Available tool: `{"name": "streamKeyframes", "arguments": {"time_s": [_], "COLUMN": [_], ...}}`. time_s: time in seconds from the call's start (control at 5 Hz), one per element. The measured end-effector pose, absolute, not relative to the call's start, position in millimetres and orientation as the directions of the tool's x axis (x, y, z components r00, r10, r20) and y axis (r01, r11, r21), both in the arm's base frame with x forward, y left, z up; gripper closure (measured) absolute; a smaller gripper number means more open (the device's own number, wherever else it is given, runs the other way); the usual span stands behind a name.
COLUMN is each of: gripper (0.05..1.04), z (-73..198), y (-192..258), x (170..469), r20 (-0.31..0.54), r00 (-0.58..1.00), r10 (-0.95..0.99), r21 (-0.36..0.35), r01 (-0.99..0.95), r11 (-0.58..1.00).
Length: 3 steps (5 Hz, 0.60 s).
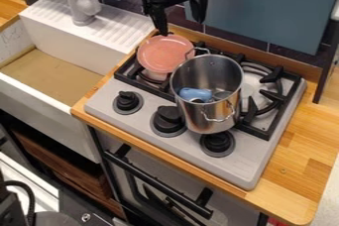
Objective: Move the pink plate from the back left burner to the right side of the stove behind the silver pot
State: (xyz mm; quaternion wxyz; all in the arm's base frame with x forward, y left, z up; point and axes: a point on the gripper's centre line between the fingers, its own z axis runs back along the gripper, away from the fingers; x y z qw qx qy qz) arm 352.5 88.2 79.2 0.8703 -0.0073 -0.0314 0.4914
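Stove grate [270, 132] under pot [210, 84] and plate [161, 55].

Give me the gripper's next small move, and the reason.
I'd probably ease the gripper slightly toward the pink plate: it is open and empty, with one fingertip appearing near the plate's far rim. Go gently, since the metal pot stands close beside the plate.

Pot [210, 114] on stove [265, 156]
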Motion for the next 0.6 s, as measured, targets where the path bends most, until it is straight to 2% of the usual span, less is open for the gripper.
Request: {"name": "streamKeyframes", "arguments": {"time_s": [0.2, 0.4, 0.6], "gripper": [0.085, 0.085, 0.085], "z": [66, 55, 56], "y": [88, 100, 117], "x": [350, 357, 371], "r20": [0.023, 0.044, 0.05], "r00": [0.516, 0.49, 0.459], "r10": [0.856, 0.871, 0.887], "r21": [-0.019, -0.021, -0.039], "r01": [-0.856, -0.871, -0.887], "r11": [0.517, 0.491, 0.461]}}
